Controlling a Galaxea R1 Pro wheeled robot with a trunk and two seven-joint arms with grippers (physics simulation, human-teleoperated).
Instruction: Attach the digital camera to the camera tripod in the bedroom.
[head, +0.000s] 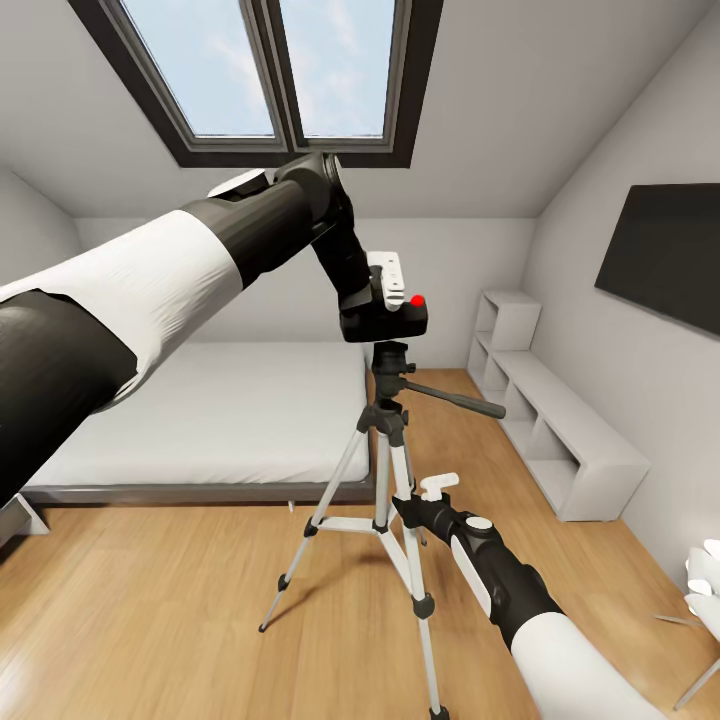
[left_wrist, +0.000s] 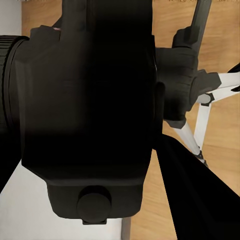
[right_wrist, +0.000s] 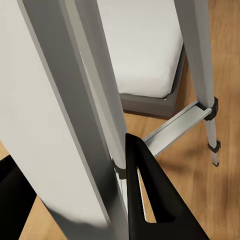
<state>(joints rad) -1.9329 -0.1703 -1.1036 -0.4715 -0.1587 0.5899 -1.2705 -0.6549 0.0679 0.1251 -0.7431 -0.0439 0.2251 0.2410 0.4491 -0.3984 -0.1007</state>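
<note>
The left arm sweeps in from the left edge of the head view, rising toward the upper middle, where its elbow bends sharply and the forearm drops down. The left gripper (head: 385, 300) sits at frame centre, its fingers closed around the digital camera (head: 400, 315), wrist angled downward. The right arm enters from the lower right corner and reaches up and leftward. The right gripper (head: 425, 500) sits just below centre, clamped on a leg of the camera tripod (head: 400, 470); one dark fingertip (right_wrist: 150, 200) presses beside the leg.
</note>
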